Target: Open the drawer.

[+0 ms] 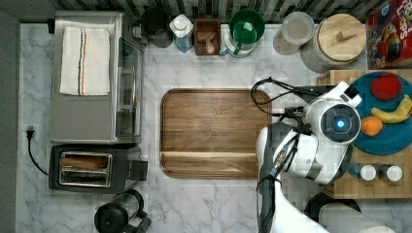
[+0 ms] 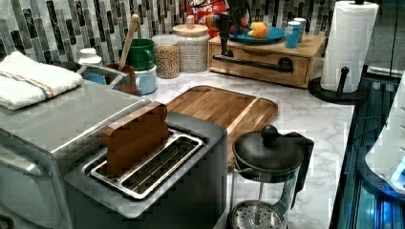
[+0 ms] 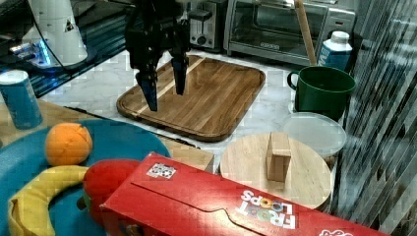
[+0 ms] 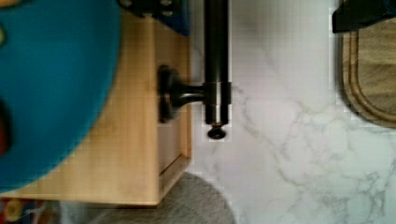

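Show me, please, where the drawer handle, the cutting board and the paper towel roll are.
drawer handle point(image 2: 253, 64), left view, middle of the black bar.
cutting board point(image 1: 209, 128), top view, centre of its surface.
paper towel roll point(image 2: 347, 45), left view, its white side.

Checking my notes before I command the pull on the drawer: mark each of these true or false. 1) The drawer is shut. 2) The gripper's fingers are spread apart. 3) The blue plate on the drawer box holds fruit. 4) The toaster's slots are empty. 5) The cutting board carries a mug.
1) The light bamboo-wood drawer with its long black bar handle sits flush in its box: true.
2) The black gripper has its fingers apart: true.
3) The round blue plate holds an orange, a banana and a red fruit: true.
4) False: the black toaster holds a slice of toast.
5) False: the dark walnut cutting board is bare.
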